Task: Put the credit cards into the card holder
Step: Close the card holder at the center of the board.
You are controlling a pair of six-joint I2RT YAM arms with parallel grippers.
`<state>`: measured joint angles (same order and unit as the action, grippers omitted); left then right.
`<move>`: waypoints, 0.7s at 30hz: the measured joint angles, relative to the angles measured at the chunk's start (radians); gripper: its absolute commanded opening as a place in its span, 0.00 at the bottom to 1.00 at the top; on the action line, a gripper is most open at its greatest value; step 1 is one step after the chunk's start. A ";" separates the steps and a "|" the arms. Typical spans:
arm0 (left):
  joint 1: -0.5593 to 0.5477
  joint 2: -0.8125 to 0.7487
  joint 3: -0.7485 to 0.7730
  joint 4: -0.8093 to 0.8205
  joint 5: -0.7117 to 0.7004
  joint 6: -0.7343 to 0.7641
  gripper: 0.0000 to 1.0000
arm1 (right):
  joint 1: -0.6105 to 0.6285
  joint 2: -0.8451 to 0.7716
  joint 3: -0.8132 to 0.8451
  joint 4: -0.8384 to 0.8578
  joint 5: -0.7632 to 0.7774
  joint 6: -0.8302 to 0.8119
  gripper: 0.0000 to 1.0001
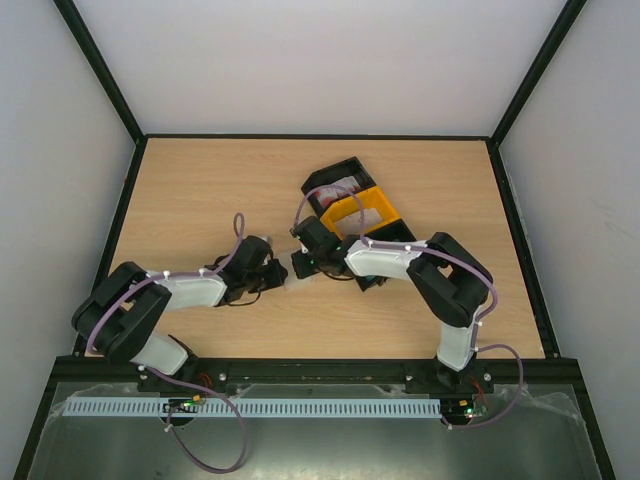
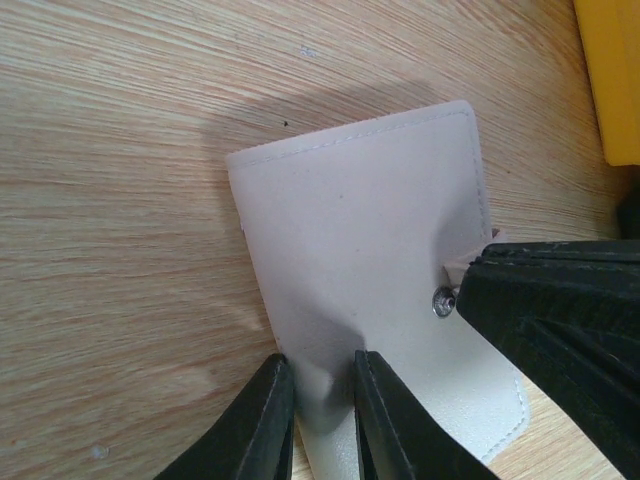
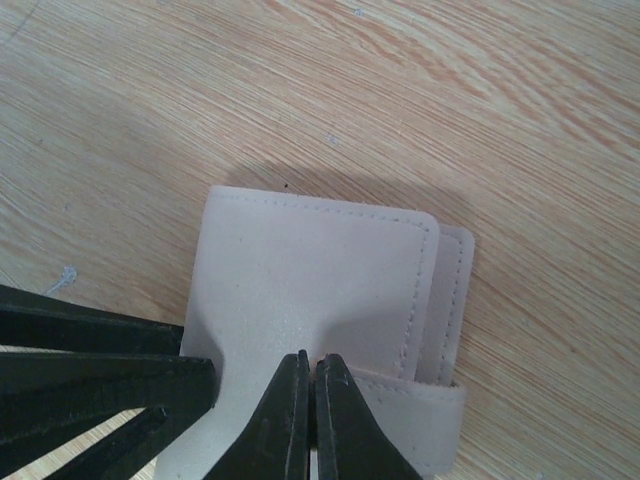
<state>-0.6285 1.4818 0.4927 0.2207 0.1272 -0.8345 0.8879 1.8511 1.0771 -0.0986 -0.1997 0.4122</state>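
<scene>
The beige card holder (image 2: 360,240) lies closed on the wooden table, between the two arms in the top view (image 1: 292,284). My left gripper (image 2: 320,362) is part open around its left edge, and the soft cover bulges between the fingers. My right gripper (image 3: 310,360) is shut, its tips pinching the holder's (image 3: 310,270) closing strap (image 3: 430,420) by the metal snap (image 2: 443,301). In the top view, a red-and-white credit card (image 1: 338,190) shows in the far black compartment of the tray. Other cards are not visible.
A black-and-yellow three-compartment tray (image 1: 368,208) stands just behind the right arm, and its yellow wall (image 2: 612,80) is close to the holder. Black frame rails border the table (image 1: 200,190) on the left, right and far sides.
</scene>
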 measured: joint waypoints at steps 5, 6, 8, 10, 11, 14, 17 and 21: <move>0.001 0.000 -0.003 0.006 0.002 -0.003 0.20 | 0.000 0.012 0.014 -0.005 0.000 0.004 0.02; 0.001 0.000 -0.003 0.006 0.002 -0.004 0.20 | 0.000 0.012 0.014 -0.005 0.001 0.004 0.02; 0.001 0.000 -0.003 0.006 0.002 -0.004 0.20 | 0.002 0.012 0.015 -0.005 0.005 0.003 0.02; 0.001 -0.001 -0.004 0.007 0.002 -0.004 0.20 | 0.005 0.015 0.019 -0.009 0.013 0.003 0.02; 0.001 -0.001 -0.004 0.007 0.002 -0.004 0.20 | 0.006 0.016 0.021 -0.010 0.017 0.002 0.02; 0.001 -0.003 -0.005 0.008 0.002 -0.005 0.20 | 0.013 0.016 0.022 -0.013 0.035 -0.001 0.02; 0.002 -0.005 -0.009 0.013 0.003 -0.007 0.20 | 0.019 0.018 0.022 -0.013 0.047 -0.005 0.02; 0.006 -0.005 -0.011 0.017 0.008 -0.009 0.19 | 0.024 0.019 0.022 -0.012 0.053 -0.008 0.02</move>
<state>-0.6224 1.4769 0.4812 0.2379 0.1356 -0.8436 0.9115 1.8702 1.0988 -0.1108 -0.1467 0.4046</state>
